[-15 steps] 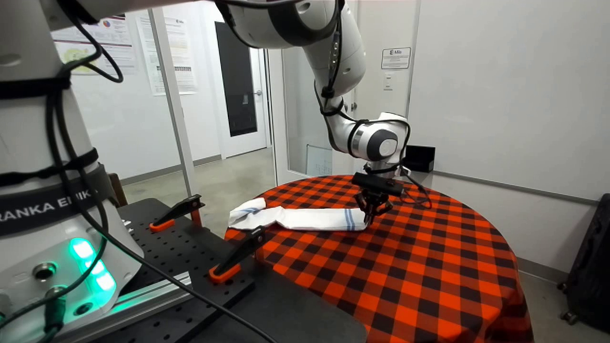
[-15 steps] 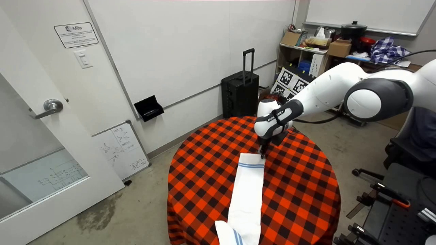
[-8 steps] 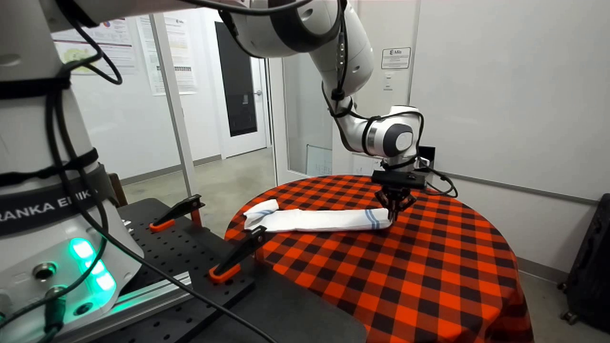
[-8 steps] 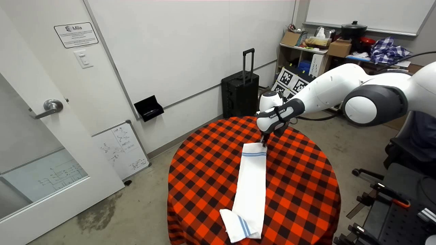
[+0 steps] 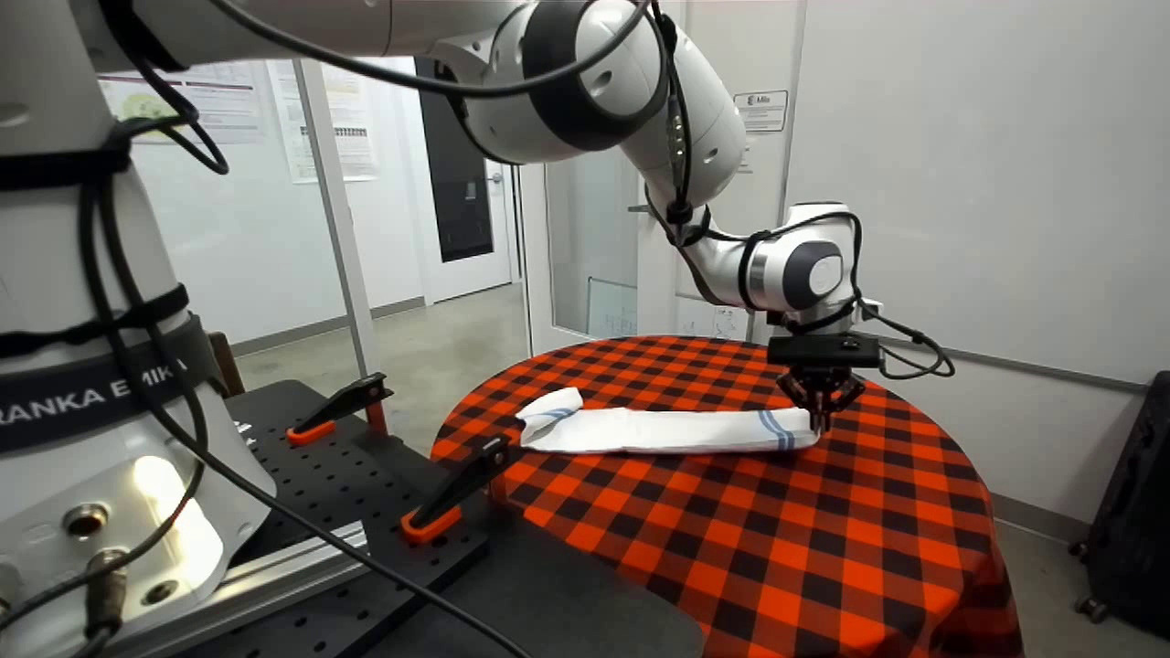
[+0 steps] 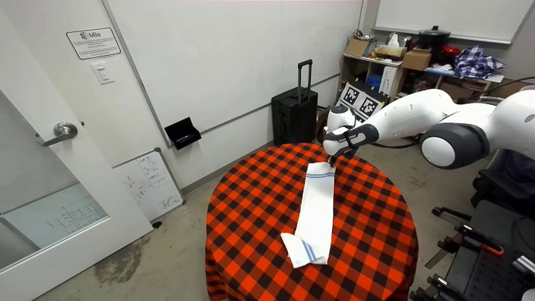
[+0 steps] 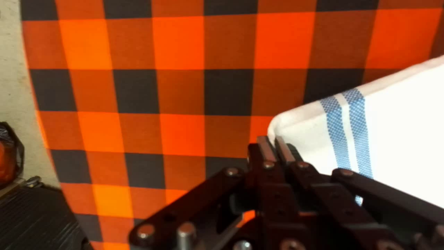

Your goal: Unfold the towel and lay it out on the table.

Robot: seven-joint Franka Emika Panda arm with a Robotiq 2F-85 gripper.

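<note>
A big whiteboard (image 5: 978, 164) fills much of the background in both exterior views. In front of it is the round table (image 6: 250, 200), covered with a red-and-black checked tablecloth (image 5: 713, 539) that hangs over the side. A white robot arm (image 6: 418, 113) reaches out above the table. A door (image 6: 85, 163) with a glass pane (image 6: 29, 159) and a black suitcase (image 6: 294, 117), its handle (image 6: 305, 63) pulled up, stand away from the table. The towel (image 6: 315, 209) lies on the table as a long, narrow white strip, with 1 end folded over at a slant into a flap (image 6: 296, 251). At the opposite end is the gripper (image 7: 275, 140), its jaws closed on the towel's edge near a corner, with its fingers (image 7: 266, 151) on both sides of that edge in the wrist view. 2 blue stripes (image 7: 359, 132) cross the towel just beside the gripped end; 2 more blue stripes (image 6: 308, 251) show on the flap.
</note>
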